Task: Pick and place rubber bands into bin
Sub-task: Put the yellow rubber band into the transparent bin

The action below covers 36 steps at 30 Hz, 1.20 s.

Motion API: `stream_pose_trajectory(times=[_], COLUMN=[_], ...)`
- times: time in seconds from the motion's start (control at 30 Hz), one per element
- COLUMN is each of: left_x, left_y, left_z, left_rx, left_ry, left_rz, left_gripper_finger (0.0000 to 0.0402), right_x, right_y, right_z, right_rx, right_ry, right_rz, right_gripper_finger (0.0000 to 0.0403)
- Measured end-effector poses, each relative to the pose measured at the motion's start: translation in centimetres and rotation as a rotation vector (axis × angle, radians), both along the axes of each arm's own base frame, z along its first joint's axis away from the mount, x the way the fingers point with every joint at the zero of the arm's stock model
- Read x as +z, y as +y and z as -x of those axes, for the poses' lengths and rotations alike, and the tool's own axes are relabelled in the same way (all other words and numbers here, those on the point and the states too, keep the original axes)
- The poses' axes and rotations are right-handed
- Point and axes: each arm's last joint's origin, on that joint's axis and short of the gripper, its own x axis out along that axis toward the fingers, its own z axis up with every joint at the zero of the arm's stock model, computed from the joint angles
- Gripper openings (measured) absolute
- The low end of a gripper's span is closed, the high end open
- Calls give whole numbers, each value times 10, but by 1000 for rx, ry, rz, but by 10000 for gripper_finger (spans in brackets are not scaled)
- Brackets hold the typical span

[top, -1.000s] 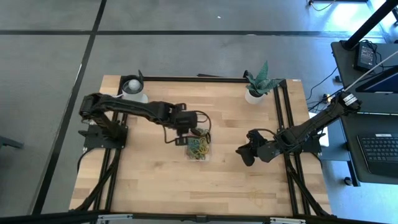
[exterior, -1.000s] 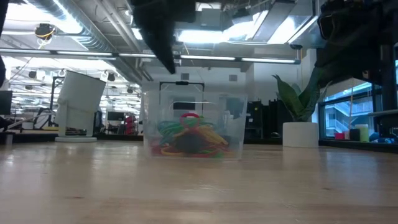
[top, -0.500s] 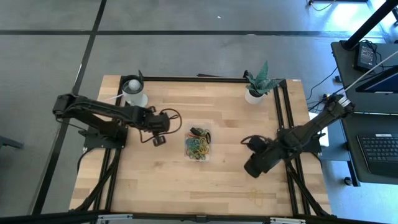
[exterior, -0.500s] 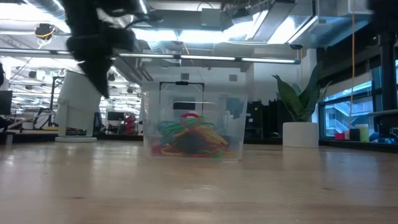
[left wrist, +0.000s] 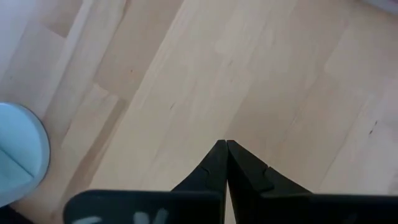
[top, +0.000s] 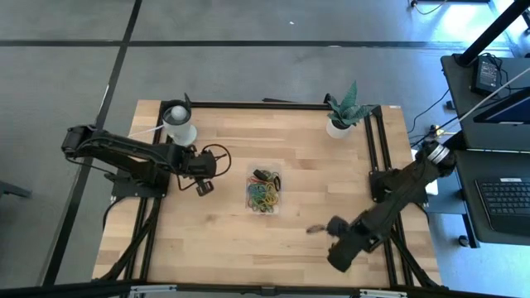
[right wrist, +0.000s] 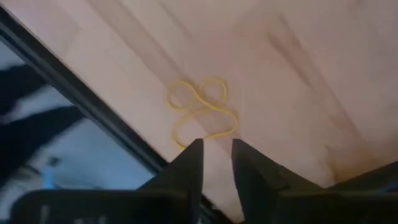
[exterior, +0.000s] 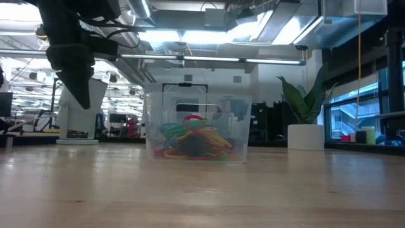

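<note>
We kept the bin (top: 264, 190) as our landmark: the right gripper (right wrist: 216, 163), far nearer than the left, hovered slightly parted just short of a twisted yellow rubber band (right wrist: 201, 110) well off toward the table's right front edge

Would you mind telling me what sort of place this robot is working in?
Probably a robotics lab or open workshop: a wooden table with two arms, exposed ceiling ducts, and a desk with a laptop alongside.

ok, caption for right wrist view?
Right tool, slightly open, poised above a yellow rubber band near the table edge.
</note>
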Motion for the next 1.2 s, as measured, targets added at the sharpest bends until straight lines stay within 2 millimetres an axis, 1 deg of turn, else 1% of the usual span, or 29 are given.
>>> stream_pose_trajectory(times=[0.17,0.27,0.47,0.57,0.63,0.7,0.8,0.87,0.93,1.07,1.1,1.2], left_x=[0,0,1,0,0,0,0,0,1,13,17,31], left_y=[0,0,0,0,-1,-2,-4,-4,-6,-13,-14,-17], left_z=[0,0,-2,-2,-2,-2,-2,-2,-5,-14,-16,-17], left_rx=[-6,-20,-22,-40,-82,-152,-249,-263,-297,-428,-451,-482], left_ry=[1,1,-17,-12,-1,13,29,26,-4,-174,-226,-350], left_rz=[-4,-8,-8,-5,15,37,59,75,84,41,19,-66], left_gripper_finger=[3,3,3,3,3,3,3,3,3,1,2,1], right_x=[-26,-40,-63,-77,-86,-95,-103,-106,-107,-103,-100,-93], right_y=[28,40,52,56,57,59,60,61,61,59,58,56], right_z=[9,12,10,8,6,5,4,3,3,4,4,5], right_rx=[225,278,360,363,364,364,365,363,363,358,358,344], right_ry=[6,11,1,20,35,52,68,63,54,46,39,23], right_rz=[32,50,92,110,123,138,151,164,172,180,178,178], right_gripper_finger=[132,154,184,187,186,180,165,146,118,29,15,11])
